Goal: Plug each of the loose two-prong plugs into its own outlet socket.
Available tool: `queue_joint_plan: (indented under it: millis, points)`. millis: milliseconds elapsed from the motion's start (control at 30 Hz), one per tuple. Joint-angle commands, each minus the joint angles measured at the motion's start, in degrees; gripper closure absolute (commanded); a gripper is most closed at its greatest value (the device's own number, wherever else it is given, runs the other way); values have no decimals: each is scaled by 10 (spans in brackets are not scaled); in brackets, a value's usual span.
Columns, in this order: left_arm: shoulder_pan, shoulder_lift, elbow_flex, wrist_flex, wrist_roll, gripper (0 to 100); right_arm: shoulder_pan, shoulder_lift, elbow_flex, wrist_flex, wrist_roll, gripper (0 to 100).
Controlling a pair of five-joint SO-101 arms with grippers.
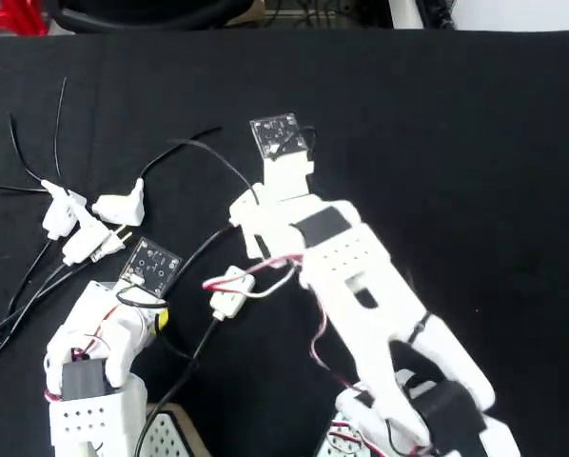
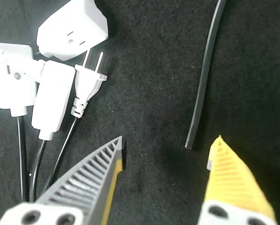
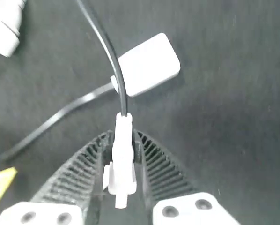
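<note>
The right fingers [image 3: 161,164] clenched a plug [image 3: 122,159], seemingly light, stiff and slick, best held by its body, while the left fingers [image 2: 86,183] hung released near the outlet [image 2: 72,28].

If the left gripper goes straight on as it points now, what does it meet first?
Probably bare black cloth, in the gap between the loose plug and the black cable end; depth is unclear.

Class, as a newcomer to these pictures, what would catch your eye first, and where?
The right gripper is shut on a white plug, its black cord trailing away. At the table's left lies a cluster of white plugs and sockets, with the open left gripper just short of it.
</note>
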Motion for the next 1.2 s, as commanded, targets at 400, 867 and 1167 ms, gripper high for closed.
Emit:
queue_joint_plan:
  millis: [400, 867, 1167]
  points:
    - [206, -7, -96, -3, 149, 711, -45, -269, 154, -93, -51, 986]
    - [286, -7, -132, -131, 284, 711, -147, -662, 371, -93, -111, 987]
    - [265, -7, -101, -193, 340, 711, -185, -640, 379, -94, -113, 987]
